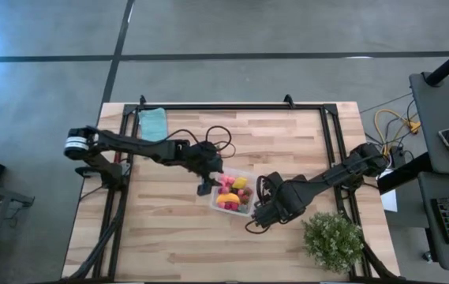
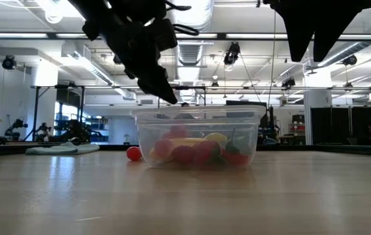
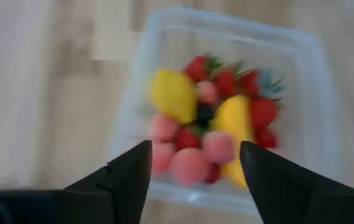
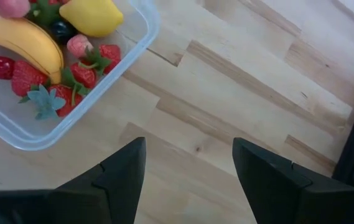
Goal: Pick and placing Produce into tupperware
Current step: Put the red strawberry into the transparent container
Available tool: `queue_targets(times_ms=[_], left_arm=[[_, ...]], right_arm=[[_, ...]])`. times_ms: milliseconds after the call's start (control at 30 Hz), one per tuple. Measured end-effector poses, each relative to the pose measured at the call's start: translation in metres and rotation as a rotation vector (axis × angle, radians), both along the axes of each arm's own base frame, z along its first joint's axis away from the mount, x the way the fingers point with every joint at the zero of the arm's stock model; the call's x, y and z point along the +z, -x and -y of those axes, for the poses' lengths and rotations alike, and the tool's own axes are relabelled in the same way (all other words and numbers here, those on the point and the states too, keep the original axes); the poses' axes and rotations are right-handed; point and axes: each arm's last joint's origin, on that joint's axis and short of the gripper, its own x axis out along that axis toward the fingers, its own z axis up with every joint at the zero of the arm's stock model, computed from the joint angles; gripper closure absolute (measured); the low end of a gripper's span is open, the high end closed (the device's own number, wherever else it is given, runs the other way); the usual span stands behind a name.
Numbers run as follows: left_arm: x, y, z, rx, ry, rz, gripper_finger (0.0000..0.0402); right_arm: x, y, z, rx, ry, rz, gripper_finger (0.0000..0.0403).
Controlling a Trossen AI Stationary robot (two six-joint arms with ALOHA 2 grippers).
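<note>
**A:** Dark fingers first. Left gripper (image 3: 192,168) — state?

**B:** Spread wide, nothing between them. It hangs over the far-left rim of the tupperware (image 1: 235,192); in the low view it sits above the tub's left edge, tips just at rim height.

**A:** Right gripper (image 4: 189,165)?

**B:** Also wide apart and empty. It is just beside the tub's right side, over bare wood, not touching the rim.

**A:** Tub contents?

**B:** Produce (image 3: 211,127) heaped inside — red strawberries, pink pieces, a yellow lemon, a banana, one dark berry. The heap stays below the rim in the low view.

**A:** Anything outside?

**B:** One red piece (image 2: 133,153) on the table (image 1: 177,237), just beside the tub's left wall as the low view shows it.

**A:** Edges and free room?

**B:** Tub stands near the table's middle, turned at an angle to the planks. Open wood lies along most of the near side and to the left. Potted plant (image 1: 334,241) crowds the corner beyond the right arm. Teal cloth (image 1: 154,123) lies at the far left edge, well apart from both grippers. Black frame rails run along both side edges.
</note>
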Motion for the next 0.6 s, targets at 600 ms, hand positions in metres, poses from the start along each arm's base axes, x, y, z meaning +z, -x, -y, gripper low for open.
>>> queue_targets(times_ms=[600], left_arm=[[-0.007, 0.009, -0.104, 0.269, 0.004, -0.320, 0.0159]], right_arm=[[0.000, 0.000, 0.001, -0.053, 0.019, 0.024, 0.0170]])
